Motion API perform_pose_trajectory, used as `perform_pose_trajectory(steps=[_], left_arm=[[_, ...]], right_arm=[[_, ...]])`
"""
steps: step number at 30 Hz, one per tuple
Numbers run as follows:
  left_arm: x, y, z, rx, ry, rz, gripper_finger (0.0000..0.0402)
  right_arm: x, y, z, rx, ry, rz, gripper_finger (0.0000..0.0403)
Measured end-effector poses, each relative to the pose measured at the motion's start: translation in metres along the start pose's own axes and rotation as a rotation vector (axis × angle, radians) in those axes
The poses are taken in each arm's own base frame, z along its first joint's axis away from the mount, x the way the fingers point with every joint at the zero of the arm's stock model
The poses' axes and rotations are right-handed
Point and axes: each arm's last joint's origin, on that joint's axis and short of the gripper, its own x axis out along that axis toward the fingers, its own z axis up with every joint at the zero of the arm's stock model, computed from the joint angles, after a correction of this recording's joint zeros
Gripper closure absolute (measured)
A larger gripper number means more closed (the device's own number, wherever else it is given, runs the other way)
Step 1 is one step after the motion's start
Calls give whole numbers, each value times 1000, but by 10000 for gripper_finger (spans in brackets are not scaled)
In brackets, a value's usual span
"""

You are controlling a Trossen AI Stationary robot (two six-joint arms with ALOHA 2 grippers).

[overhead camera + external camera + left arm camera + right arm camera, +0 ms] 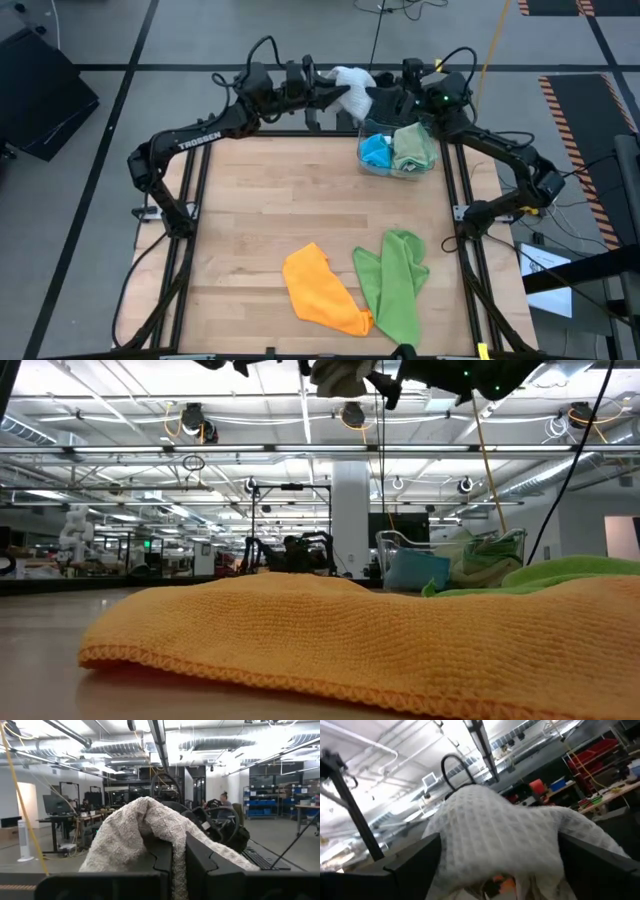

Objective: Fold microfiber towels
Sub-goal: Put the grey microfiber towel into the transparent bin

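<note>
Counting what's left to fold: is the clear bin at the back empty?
Not empty. The clear bin holds a blue towel and a sage green towel, bunched, unfolded.

From overhead I look straight down on my whole table (250, 230). My low camera sits at tabletop level, right against the orange towel (380, 640), facing the room. Each wrist camera looks past its own fingers, very near the white towel (135, 835), which the overhead view shares between my arms
</note>
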Motion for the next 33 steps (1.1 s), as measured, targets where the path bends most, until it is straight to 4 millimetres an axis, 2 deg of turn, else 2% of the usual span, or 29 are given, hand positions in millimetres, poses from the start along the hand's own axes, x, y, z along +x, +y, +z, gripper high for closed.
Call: perform_pose_trajectory(steps=[11, 20, 25, 33], left_arm=[[-1, -1, -3, 12, 47, 3, 376], [-10, 5, 5, -51, 73, 32, 376], [-18, 3, 6, -191, 172, 64, 365], [-36, -5, 18, -283, 282, 134, 273]], right_arm=[[9, 8, -9, -11, 23, 40, 191], [2, 2, -2, 35, 20, 22, 364], [-1, -1, -1, 32, 31, 13, 370], [-2, -6, -4, 33, 60, -27, 367]])
